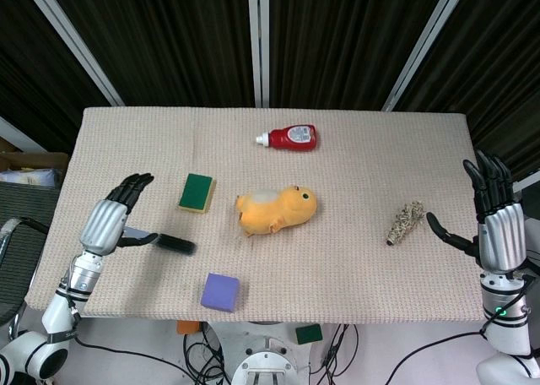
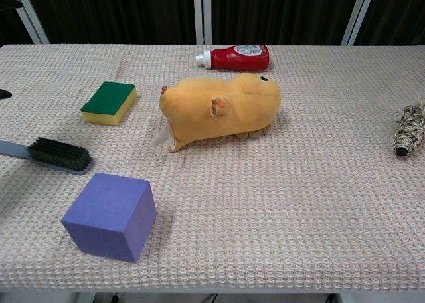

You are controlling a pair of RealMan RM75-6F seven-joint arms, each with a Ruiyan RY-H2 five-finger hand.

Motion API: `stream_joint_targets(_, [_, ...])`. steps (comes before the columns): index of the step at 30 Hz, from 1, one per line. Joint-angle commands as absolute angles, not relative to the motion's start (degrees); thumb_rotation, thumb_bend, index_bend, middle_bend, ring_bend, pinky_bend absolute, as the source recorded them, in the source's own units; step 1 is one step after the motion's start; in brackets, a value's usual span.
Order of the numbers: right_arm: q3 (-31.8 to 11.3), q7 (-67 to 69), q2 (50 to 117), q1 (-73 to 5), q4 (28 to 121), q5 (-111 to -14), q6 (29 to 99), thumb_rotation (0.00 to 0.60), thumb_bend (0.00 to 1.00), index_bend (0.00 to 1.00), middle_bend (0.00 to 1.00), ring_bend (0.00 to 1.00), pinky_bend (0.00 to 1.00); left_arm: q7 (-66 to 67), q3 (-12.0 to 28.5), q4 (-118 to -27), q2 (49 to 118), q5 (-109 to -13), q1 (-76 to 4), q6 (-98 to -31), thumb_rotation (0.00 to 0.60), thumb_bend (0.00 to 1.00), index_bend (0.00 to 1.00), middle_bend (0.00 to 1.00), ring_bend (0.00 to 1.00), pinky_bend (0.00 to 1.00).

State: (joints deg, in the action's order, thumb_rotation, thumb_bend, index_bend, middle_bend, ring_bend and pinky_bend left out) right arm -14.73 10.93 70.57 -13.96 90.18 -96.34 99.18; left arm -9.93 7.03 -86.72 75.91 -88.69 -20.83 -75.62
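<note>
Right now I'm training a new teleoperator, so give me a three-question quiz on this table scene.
1. True or false: the ketchup bottle stands upright.
2. Which item lies nearest the right hand? A) purple block B) straw bundle C) sponge
3. Fill in: the left hand is near the handle of the ____.

Key:
1. False; it lies on its side, cap toward the left hand's side.
2. B.
3. Brush; it rests on the table, near the block. The plush toy lies at the middle.
</note>
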Motion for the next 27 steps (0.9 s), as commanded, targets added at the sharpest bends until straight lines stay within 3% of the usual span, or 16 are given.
stream_joint_targets(1, [-14.77,11.81,70.60,-13.69,89.80,-95.75,99.66,0.600,0.24,0.00,0.00,0.00,0.00,-10.02,6.95,-86.45,75.86,-88.72,-20.76,-76.15,0.600,0.02,0.08,0.07,0.04,0.21])
stream_joint_targets(19, [-14.53,16.25,70.45,-11.84,87.16,-93.43,102.11,0.600,0.27,0.00,0.00,0.00,0.00,-4.72,5.10,-90.91,75.61,-94.43,-23.37,-76.62,0.600,0.03,0.10,0.08,0.04,0.21])
stream_joint_targets(27, [-14.41,17.29,69.61,-11.00,86.79,-92.49,102.37,0.600,0.27,0.00,0.00,0.00,0.00,0.46,8.59,-94.79,75.79,-92.94,-31.36,-67.11,0.600,0.03,0.11,0.09,0.04,0.21])
